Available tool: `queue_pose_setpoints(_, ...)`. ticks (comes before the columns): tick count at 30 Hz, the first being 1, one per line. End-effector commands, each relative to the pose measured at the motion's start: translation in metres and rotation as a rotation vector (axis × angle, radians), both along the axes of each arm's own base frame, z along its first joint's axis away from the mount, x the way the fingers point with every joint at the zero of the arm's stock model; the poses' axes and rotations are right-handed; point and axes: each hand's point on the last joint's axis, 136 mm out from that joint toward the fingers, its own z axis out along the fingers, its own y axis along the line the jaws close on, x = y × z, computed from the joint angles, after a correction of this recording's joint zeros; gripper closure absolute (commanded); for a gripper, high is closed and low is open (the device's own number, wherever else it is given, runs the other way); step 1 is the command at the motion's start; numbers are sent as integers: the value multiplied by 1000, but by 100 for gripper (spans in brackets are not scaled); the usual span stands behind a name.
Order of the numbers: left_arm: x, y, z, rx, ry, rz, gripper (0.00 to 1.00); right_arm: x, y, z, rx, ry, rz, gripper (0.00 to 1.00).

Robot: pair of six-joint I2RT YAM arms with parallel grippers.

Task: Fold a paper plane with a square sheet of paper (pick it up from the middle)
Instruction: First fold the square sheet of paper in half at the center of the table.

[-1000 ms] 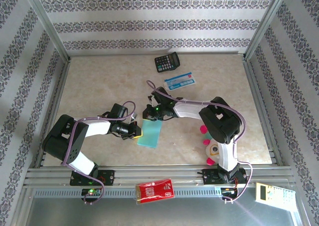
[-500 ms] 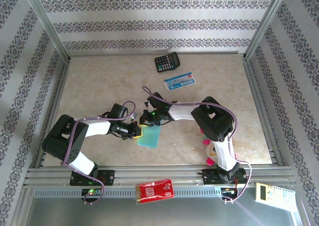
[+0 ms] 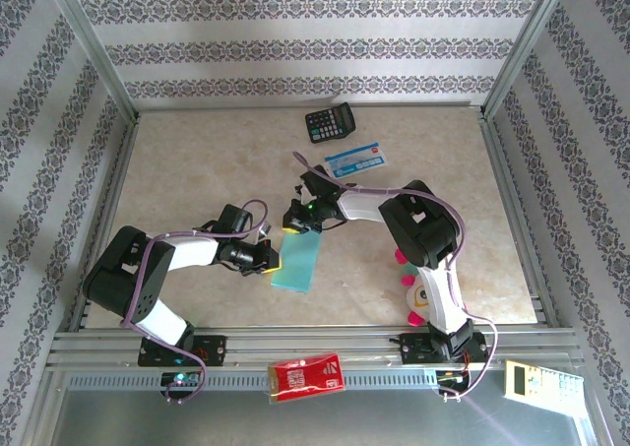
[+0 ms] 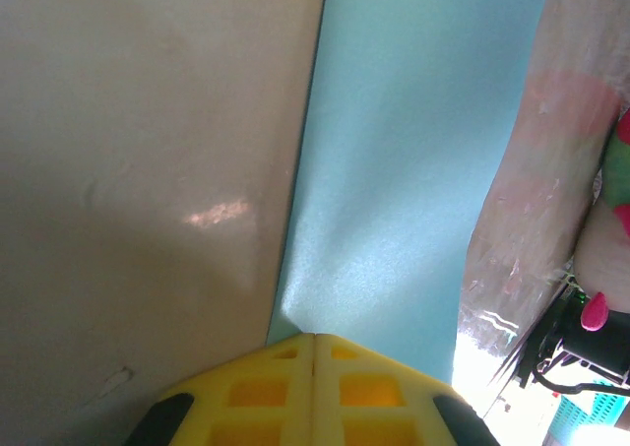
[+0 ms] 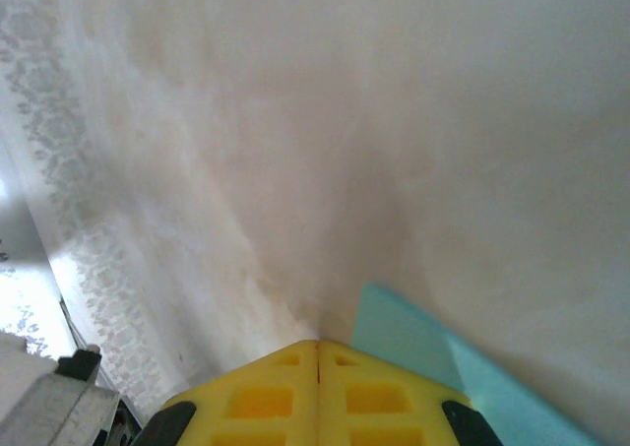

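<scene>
Beside our left claw (image 3: pixel 274 261) and right claw (image 3: pixel 291 227) — both clenched — the turquoise paper (image 3: pixel 298 265) looks flimsy; we'd pinch an edge lightly.

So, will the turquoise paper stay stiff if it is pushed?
Probably floppy: the turquoise paper looks thin and bends slightly near the left end effector. Likely light and apt to slide: it lies flat on the glossy table.

Open tabletop (image 3: pixel 197 160) left of calculator (image 3: pixel 329 123)

Both arms reach inward, left claw (image 3: pixel 273 261) and right claw (image 3: pixel 294 227) pressed closed.
</scene>
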Motion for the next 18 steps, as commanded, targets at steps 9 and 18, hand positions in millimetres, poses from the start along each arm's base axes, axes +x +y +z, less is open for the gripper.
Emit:
queue_pose_setpoints(9, -56, 38, -52, 232, 198, -5, 100, 52, -52, -36, -190, 11, -168, 100)
queue_pose_setpoints(18, -52, 35, -48, 219, 184, -2, 100, 85, -58, 6, -105, -63, -168, 100)
